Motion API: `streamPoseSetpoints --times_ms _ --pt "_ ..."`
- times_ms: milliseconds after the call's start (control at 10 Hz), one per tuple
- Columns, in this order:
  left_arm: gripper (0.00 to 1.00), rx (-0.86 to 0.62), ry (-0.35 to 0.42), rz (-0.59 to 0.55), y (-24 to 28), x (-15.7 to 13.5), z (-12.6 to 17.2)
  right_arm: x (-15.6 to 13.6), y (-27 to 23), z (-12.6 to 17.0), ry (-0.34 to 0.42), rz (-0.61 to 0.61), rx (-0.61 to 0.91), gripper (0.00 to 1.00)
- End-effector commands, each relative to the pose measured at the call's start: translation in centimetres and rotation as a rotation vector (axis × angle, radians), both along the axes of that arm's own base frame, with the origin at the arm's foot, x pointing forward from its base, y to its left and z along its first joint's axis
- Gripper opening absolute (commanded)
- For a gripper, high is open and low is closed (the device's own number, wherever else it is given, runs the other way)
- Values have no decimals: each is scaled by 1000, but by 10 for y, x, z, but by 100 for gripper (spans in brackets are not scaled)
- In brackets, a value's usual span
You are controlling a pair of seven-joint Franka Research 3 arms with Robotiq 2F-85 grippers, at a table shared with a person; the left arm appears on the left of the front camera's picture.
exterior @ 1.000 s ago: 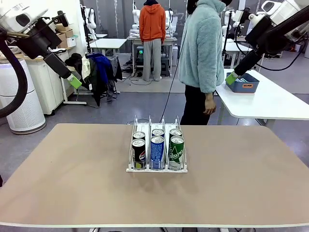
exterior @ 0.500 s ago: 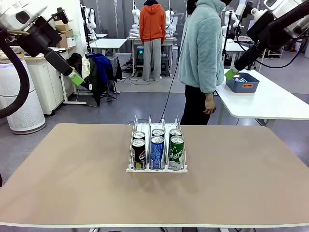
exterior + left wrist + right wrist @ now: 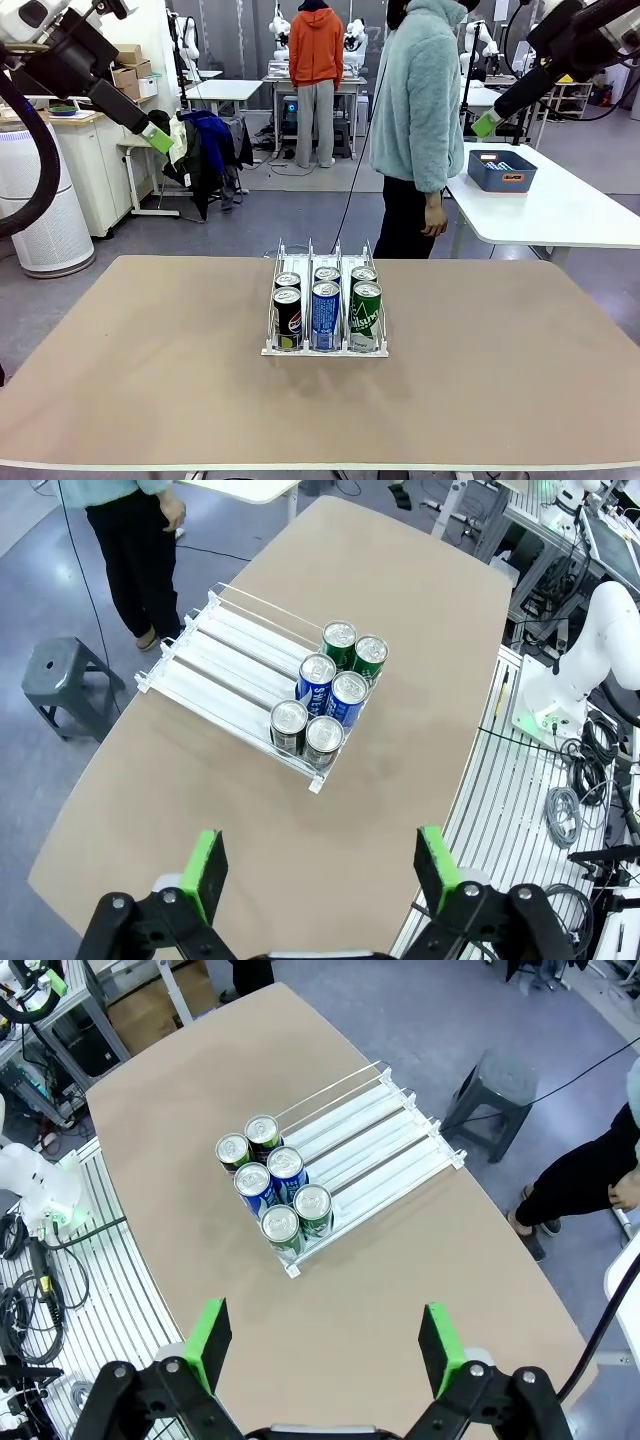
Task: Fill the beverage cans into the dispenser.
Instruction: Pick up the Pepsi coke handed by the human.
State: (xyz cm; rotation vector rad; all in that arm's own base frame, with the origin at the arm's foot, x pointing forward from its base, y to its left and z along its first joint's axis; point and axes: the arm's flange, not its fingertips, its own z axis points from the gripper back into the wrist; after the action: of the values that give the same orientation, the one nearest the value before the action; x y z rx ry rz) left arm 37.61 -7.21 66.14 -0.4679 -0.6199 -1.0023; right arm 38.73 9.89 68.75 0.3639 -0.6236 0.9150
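Six beverage cans (image 3: 326, 318) stand two per lane at the near end of the dispenser (image 3: 310, 252). Its far lane ends are bare, and open table (image 3: 150, 350) lies on its near side and to its left and right. The left tool (image 3: 320, 860) and right tool (image 3: 322, 1335) hang high on either side of the dispenser, fingers apart, holding nothing. A person (image 3: 415, 100) stands beyond it.

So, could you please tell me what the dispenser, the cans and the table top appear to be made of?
Dispenser: opaque white plastic or coated metal, probably.
Cans: likely aluminium, with printed sides and shiny silver tops.
Table top: matte beige laminate or similar, even and unreflective.
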Motion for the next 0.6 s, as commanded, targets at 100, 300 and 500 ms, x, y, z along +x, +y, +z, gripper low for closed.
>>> streamPoseSetpoints --times_ms 100,300,500 --pt "100 1 17 -8 -1 2 -4 -1 1 1 0 1 1 100" --pt "100 1 17 -8 -1 2 -4 -1 1 1 0 1 1 100" --pt "100 1 17 -8 -1 2 -4 -1 1 1 0 1 1 100"
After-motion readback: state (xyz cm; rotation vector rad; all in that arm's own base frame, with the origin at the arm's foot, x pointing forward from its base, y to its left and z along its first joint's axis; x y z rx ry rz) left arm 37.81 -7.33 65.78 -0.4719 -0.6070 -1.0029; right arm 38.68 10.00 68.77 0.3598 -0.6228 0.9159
